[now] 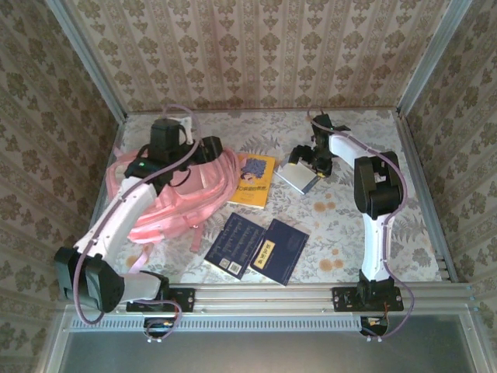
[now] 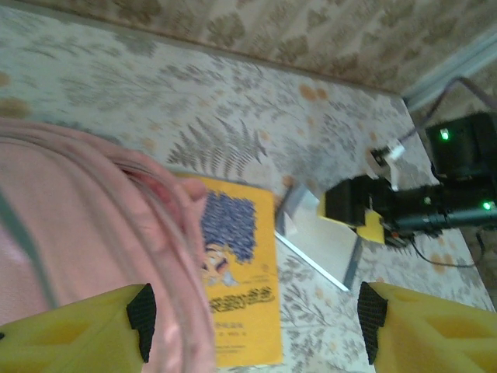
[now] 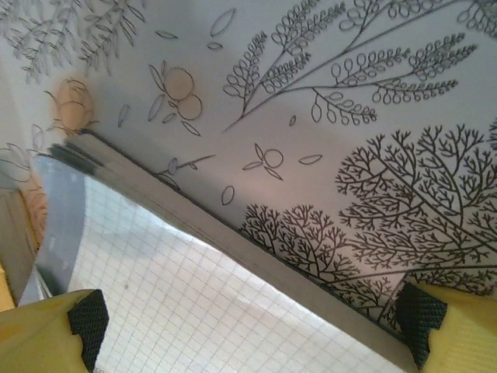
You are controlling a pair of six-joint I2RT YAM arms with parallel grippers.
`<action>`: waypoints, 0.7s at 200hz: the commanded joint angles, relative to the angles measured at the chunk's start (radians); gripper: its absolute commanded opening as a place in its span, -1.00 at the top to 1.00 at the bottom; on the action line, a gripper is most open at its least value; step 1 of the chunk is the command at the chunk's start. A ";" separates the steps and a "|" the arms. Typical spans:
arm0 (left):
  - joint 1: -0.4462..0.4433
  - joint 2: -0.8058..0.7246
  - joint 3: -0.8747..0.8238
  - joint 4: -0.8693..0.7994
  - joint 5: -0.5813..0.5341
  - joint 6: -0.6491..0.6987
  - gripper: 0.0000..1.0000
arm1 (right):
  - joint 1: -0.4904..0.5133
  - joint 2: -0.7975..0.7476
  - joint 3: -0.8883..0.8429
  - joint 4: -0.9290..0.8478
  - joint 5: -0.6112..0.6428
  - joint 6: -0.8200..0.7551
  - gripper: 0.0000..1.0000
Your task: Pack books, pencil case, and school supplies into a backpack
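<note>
- While the left tool [image 2: 256, 322] hangs spread over the backpack [image 2: 78, 249] rim, the yellow book [image 2: 233, 256] lies just beneath it.
- Spread wide too, the right tool [image 3: 255, 318] sits right over the grey-white pad [image 3: 194, 295] on the surface [image 3: 311, 116].

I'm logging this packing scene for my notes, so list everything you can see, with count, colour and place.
backpack: one, light pink, left part of the table, under the left arm
yellow book: one, yellow with dark blue picture, flat against the backpack's right side
navy books: two, dark navy, side by side, centre near the front edge
pad: one, grey-white, gridded, right of the yellow book
table: one, pale floral cover
left gripper: one, yellow fingers, black pads, open, at the backpack's edge
right gripper: one, same colours, open, over the pad
</note>
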 commanded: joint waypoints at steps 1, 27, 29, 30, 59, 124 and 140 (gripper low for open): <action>-0.076 0.082 0.019 0.012 -0.020 -0.064 -0.42 | 0.045 -0.075 -0.174 0.082 -0.087 0.044 -0.99; -0.125 0.176 0.028 0.004 -0.040 -0.116 -0.41 | 0.102 -0.193 -0.346 0.197 -0.151 0.087 -0.99; -0.127 0.182 0.028 0.003 -0.040 -0.117 -0.41 | 0.110 -0.204 -0.361 0.211 -0.164 0.090 -0.99; -0.128 0.183 0.028 0.004 -0.040 -0.118 -0.41 | 0.110 -0.204 -0.361 0.211 -0.164 0.090 -0.99; -0.142 0.253 0.017 0.024 -0.042 -0.138 -0.39 | 0.172 -0.271 -0.426 0.238 -0.241 0.075 -0.98; -0.206 0.388 0.045 0.060 -0.026 -0.161 -0.27 | 0.091 -0.365 -0.337 0.111 0.216 0.045 -0.93; -0.221 0.442 0.074 0.068 -0.014 -0.166 -0.23 | 0.067 -0.321 -0.268 0.062 0.209 0.028 -0.93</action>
